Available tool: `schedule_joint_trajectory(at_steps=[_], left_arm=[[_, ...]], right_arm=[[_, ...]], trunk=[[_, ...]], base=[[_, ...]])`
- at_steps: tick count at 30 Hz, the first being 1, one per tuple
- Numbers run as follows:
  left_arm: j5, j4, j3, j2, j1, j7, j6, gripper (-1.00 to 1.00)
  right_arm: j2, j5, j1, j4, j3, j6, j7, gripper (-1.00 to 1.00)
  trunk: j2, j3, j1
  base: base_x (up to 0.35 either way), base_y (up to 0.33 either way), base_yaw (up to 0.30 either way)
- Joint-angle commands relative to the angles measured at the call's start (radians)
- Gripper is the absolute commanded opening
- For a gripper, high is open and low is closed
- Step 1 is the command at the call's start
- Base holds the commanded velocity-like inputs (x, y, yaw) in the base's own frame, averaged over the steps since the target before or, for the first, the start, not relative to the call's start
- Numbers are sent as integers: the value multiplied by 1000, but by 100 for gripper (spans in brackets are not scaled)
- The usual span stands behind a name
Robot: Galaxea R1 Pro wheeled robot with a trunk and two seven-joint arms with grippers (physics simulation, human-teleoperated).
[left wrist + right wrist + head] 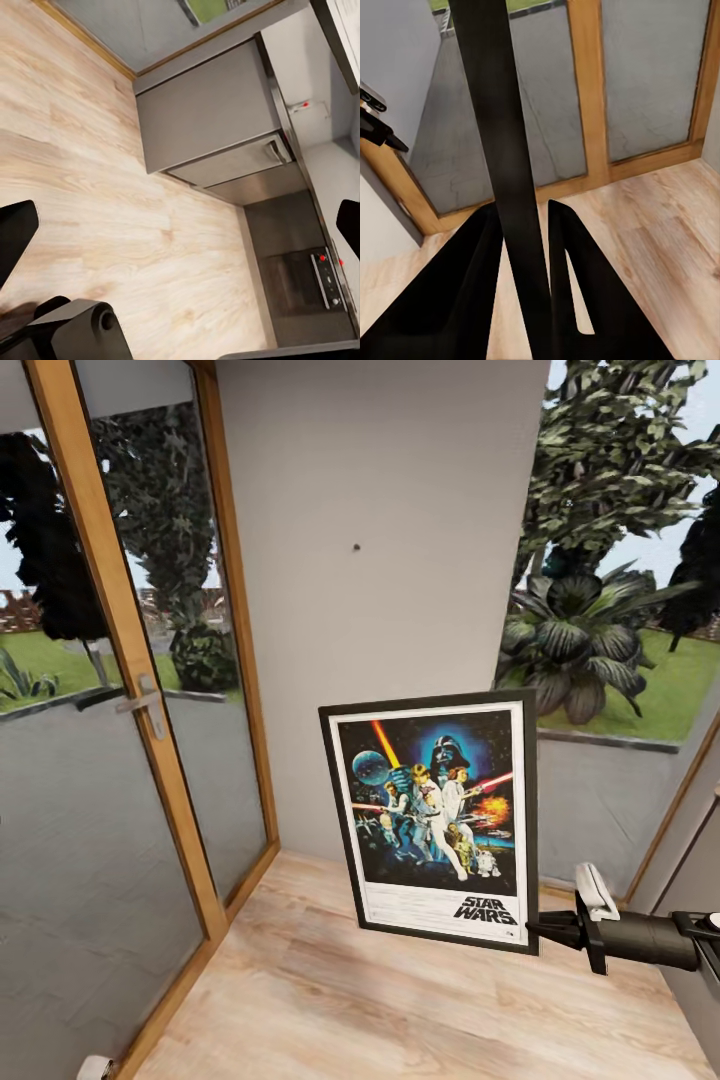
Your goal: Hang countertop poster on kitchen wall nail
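Gripping the poster point(432, 818) by its lower right corner, the right gripper point(545, 930) reaches in from the right edge of the head view, its black fingers closed on the black frame just beside the "STAR WARS" lettering. The poster stands upright, slightly tilted, in front of a grey wall point(380, 610); whether its bottom edge touches the wooden floor point(400, 1000) or hangs just above it cannot be told. Higher on that wall, above the poster, sits a small dark nail point(356, 547). To the left is a wood-framed glass door point(150, 710) with a metal handle point(140, 702), and to the right a window point(620, 550) looks onto leafy plants.

From the right wrist view, the poster's frame point(506, 172) runs as a dark band edge-on between the two black fingers point(457, 300), which press on it from both sides (glass doors and pale floor lie behind).

The left wrist view shows the left gripper point(180, 232) with its fingertips point(15, 232) at opposite edges of the picture, jaws spread wide and holding nothing. Beyond them lie the wooden floor, grey kitchen cabinets point(202, 112) and a built-in oven point(307, 285) with red knobs.
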Motion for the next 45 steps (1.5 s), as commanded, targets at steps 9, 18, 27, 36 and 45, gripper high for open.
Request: schedule_joint_trajectory(at_steps=[9,18,27,36,45], left_arm=[[7,-1,-9,0,0,-2,6,100],[7,-1,-10,-1,0,-2,7,100],[7,-1,-10,-1,0,-2,7,100],[7,-1,-10,-1,0,-2,6,100],[7,-1,-8,0,0,-2,6,100]], right_arm=[[0,-2,-1,0,0,13,5,-100],[1,-2,-1,0,0,13,5,-100],[1,-3,-1,0,-1,13,5,-100],[0,-3,0,0,-1,13,5,-100],[1,-3,-1,0,0,13,5,-100]], trunk=[[-1,-1,1],[-1,-1,1],[-1,-1,1],[-1,3,1],[-1,9,1]], base=[[157,291,0],[200,217,0],[99,154,0],[35,68,-102],[1,248,-122]])
